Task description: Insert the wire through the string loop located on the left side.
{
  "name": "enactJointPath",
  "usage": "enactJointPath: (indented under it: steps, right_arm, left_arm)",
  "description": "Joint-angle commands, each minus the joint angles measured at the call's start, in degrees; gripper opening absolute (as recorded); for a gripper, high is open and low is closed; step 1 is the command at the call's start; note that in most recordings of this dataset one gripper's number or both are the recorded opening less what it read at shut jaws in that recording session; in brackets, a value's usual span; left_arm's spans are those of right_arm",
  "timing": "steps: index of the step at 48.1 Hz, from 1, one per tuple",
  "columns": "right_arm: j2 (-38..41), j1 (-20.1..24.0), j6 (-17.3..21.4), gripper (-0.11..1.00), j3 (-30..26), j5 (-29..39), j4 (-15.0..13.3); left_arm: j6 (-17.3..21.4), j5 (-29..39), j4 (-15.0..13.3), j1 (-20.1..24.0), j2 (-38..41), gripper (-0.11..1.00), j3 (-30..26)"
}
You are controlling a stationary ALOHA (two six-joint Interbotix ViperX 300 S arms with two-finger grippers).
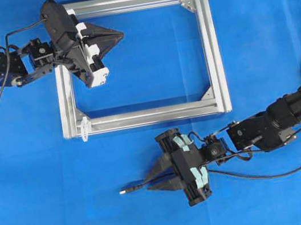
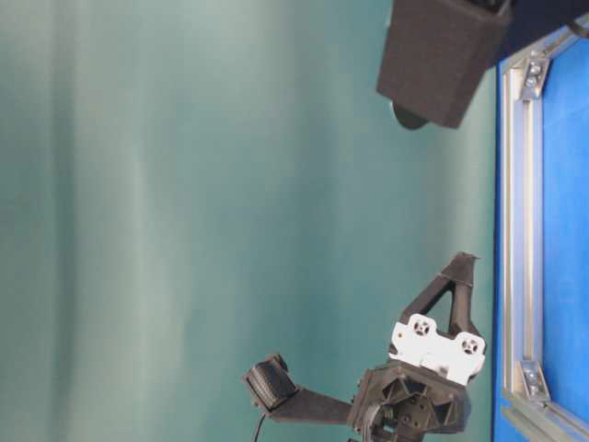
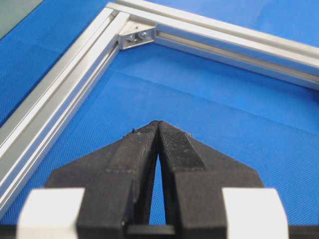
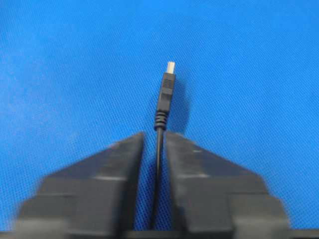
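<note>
Black wire (image 4: 158,149) with silvery tip, silver frame (image 1: 213,50), whitish string loop (image 1: 84,127), blue table (image 1: 251,26).

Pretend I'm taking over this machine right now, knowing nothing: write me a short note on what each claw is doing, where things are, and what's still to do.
Left gripper: shut, empty, hanging over the top left of the silver frame.
Right gripper: fingers either side of the wire, just behind its plug; nearly closed, though a firm grip cannot be confirmed.
String loop: at the frame's lower left corner, untouched.
Done: right arm brought to the wire, plug pointing left on the blue mat.
Left: grip the wire, carry the plug to the loop, push it through.
</note>
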Motion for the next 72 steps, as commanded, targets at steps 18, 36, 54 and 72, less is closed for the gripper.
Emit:
enactJointPath:
  steps: [18,36,54,72]
  right_arm:
    - [-2.02,0.0,-0.09,0.0,-0.35,1.23,0.0]
    - [-14.41,-0.18,-0.97,0.0,0.44,12.04,-0.09]
    - [-18.11,-0.09,-2.29,0.0,0.44,16.08,-0.09]
    - [-18.02,-0.18,-2.37,0.0,0.62,16.17,-0.09]
  left_arm:
    - [-0.09,-0.26,0.18,-0.09,-1.76,0.0,-0.35]
    - [-0.18,-0.26,0.18,-0.09,-1.85,0.0,-0.35]
    - [-0.18,-0.26,0.26,-0.09,-1.85,0.0,-0.35]
    - [-0.18,-0.26,0.18,-0.09,-1.85,0.0,-0.35]
